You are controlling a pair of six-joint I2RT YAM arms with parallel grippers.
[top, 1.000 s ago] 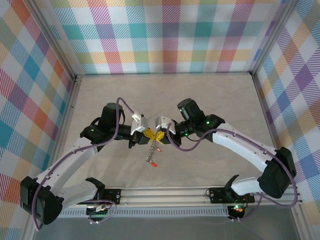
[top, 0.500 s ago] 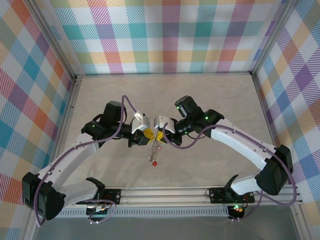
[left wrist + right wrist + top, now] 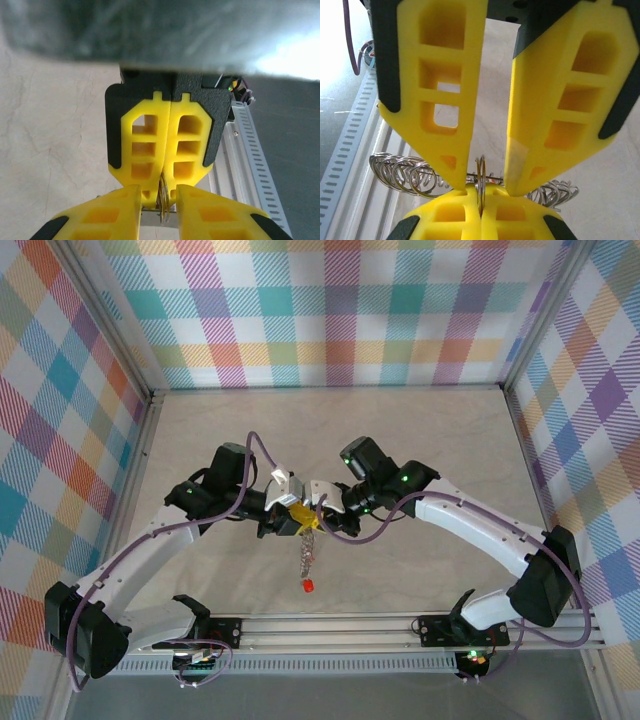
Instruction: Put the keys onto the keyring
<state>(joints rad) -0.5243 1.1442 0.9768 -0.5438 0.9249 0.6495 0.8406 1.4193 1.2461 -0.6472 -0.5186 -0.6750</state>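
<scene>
Top external view: both arms meet tip to tip above the middle of the table, with the keyring dangling below the meeting point and a red-headed key at its lower end. The left gripper has its fingers apart either side of a wire loop. The right gripper is clamped together on that loop.

red key dropped lower beneath keyring, both grippers hardly moved
</scene>
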